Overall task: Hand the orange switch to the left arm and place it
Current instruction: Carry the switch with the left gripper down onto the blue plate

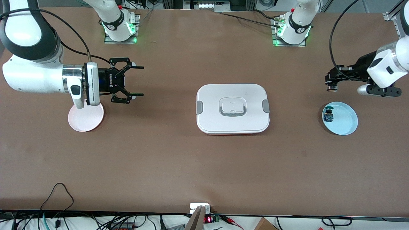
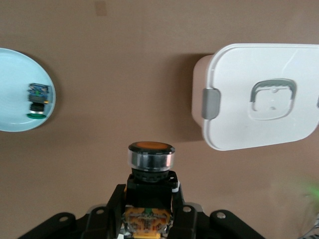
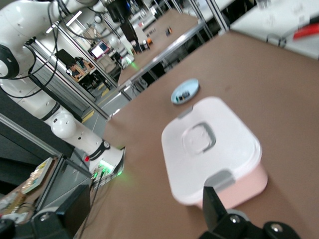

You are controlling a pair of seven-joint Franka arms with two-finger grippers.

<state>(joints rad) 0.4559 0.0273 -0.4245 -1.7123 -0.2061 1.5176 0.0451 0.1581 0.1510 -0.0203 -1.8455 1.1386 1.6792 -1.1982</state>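
My left gripper [image 2: 149, 211] is closed tight on the small black push-button switch with the orange block [image 2: 151, 169], up in the air over bare brown table [image 1: 204, 166] beside the pale blue round plate [image 1: 346, 126]. That plate holds a similar blue-and-black switch [image 1: 328, 115]. The large white lidded box with grey side clips [image 1: 233, 108] sits mid-table, between my two hands. My right gripper [image 1: 135, 81] hangs with its fingers spread wide and empty, just beside the pink round plate [image 1: 88, 119].
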